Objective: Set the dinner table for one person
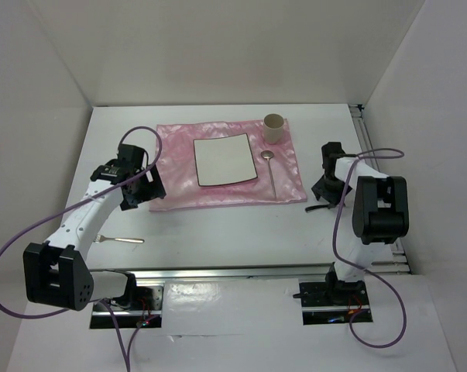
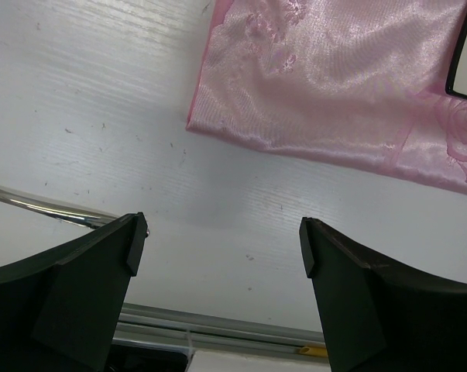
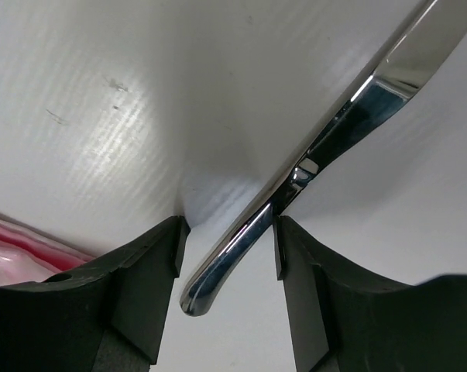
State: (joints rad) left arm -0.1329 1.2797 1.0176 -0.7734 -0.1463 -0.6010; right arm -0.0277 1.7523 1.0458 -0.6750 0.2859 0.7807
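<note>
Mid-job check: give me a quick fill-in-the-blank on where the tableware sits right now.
1. The cup stands on a corner of the pink ___.
2. The spoon lies just right of the ___.
3. The fork lies on the bare table, near the ___ arm.
4. The left gripper is ___.
Missing words: cloth; plate; left; open.

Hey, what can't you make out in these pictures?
- Right wrist: the utensil between the right tool's tips runs off the top edge, so its head is unseen. Whether it is gripped is unclear.
- Top view: the right tool's tips are hidden under its own body.
- Left wrist: the fork is cut off by the left edge and the left tool.
</note>
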